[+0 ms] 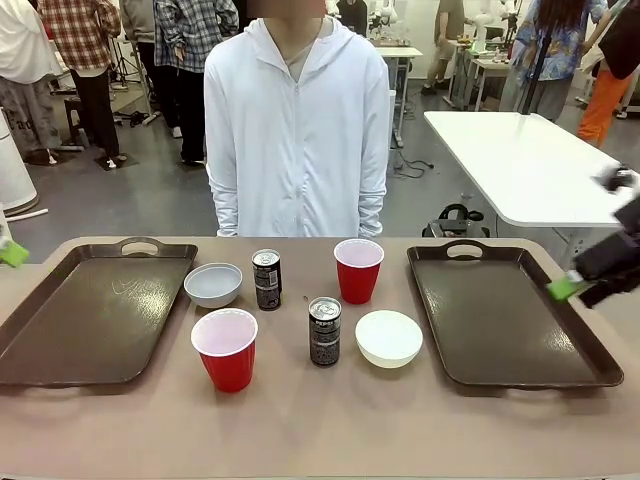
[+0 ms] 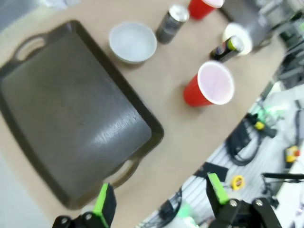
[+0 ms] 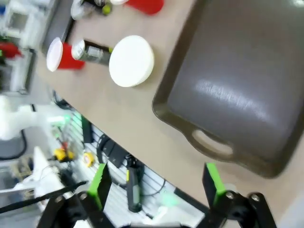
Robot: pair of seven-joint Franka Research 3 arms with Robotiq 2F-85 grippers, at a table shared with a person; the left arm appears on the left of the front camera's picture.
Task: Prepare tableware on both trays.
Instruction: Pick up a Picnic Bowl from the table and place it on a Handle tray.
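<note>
Two dark brown trays lie on the table, the left tray [image 1: 90,320] and the right tray [image 1: 510,320], both with nothing on them. Between them stand two red cups [image 1: 226,348] [image 1: 358,269], two dark cans [image 1: 266,279] [image 1: 324,331] and two white bowls [image 1: 213,284] [image 1: 388,337]. My left gripper [image 2: 159,197] hangs open above the near end of the left tray [image 2: 71,118]; a green pad of it shows at the picture's left edge [image 1: 12,252]. My right gripper [image 3: 156,183] is open too, over the near end of the right tray [image 3: 247,85], by that tray's right rim [image 1: 570,288].
A person in a white hooded jacket [image 1: 297,130] stands at the far side of the table, hands out of sight. Bare tabletop [image 1: 320,430] runs along the near edge. Beyond the table's near edge, the wrist views show cables and floor clutter [image 2: 247,142].
</note>
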